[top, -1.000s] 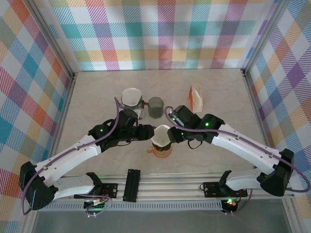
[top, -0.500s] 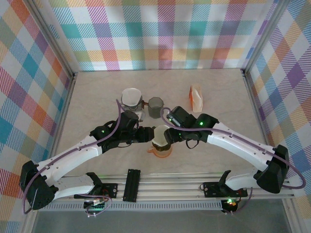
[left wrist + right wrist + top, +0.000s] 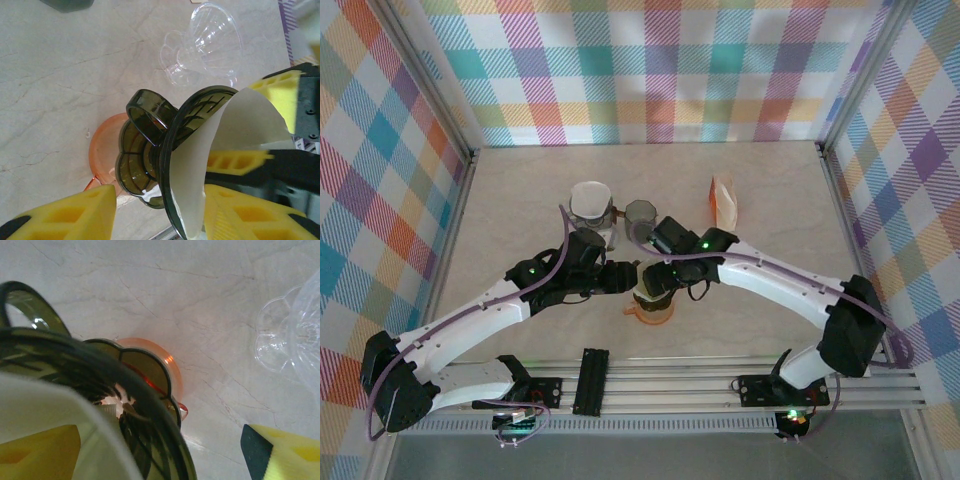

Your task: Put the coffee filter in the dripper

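3 cams: 1 fixed overhead, 2 on the wrists, all meeting at the dripper [image 3: 645, 296].

Top cam sits high, above & behind the arm bases, looking down & fwd over the whole table [image 3: 520, 190]: left arm [image 3: 470, 315] at left, right arm [image 3: 790, 285] at right, far wall [image 3: 650, 70] at top; wide, far off. Left wrist cam comes in from the left, v. close & rolled, so the dripper [image 3: 135, 150] shows sideways, filter [image 3: 235, 125] at right, saucer [image 3: 102, 150] behind. Right wrist cam is closer yet, looking down past the dripper [image 3: 140, 385] rim to the saucer [image 3: 172, 372]. Both wrist views share dripper, filter [image 3: 50, 400], saucer & a clear glass cone [image 3: 210, 42] [image 3: 300, 315] on the marble. Top view shares dripper & saucer [image 3: 650, 315], mid-table, near side.
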`<action>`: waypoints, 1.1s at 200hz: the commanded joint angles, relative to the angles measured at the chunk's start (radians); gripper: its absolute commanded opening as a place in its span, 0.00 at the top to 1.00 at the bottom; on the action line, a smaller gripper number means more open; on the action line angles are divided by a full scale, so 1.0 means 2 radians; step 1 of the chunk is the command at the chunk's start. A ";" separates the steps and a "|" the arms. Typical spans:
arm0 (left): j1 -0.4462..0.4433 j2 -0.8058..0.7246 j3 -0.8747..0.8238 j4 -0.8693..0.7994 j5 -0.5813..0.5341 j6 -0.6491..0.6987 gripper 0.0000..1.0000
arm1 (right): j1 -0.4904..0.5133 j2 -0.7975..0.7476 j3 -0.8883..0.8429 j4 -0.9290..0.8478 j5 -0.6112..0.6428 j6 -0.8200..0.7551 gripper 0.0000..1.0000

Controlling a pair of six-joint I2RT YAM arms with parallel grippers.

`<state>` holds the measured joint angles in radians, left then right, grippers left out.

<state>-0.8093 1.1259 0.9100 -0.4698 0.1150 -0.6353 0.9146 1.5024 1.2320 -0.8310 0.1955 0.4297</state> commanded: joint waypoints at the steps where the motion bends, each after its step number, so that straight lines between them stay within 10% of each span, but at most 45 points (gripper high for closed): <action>1: -0.003 0.001 -0.005 0.004 0.002 0.000 0.52 | -0.003 0.002 0.008 0.007 -0.012 -0.005 0.15; 160: -0.003 -0.003 -0.027 0.043 0.020 -0.019 0.48 | -0.003 0.029 -0.035 0.036 0.004 0.008 0.15; 220: -0.003 0.009 -0.021 0.037 0.017 -0.015 0.75 | -0.003 0.027 -0.037 0.037 0.006 0.009 0.15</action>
<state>-0.8093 1.1355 0.8711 -0.4114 0.1417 -0.6662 0.9089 1.5570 1.1831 -0.7628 0.1982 0.4339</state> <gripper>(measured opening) 0.317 0.847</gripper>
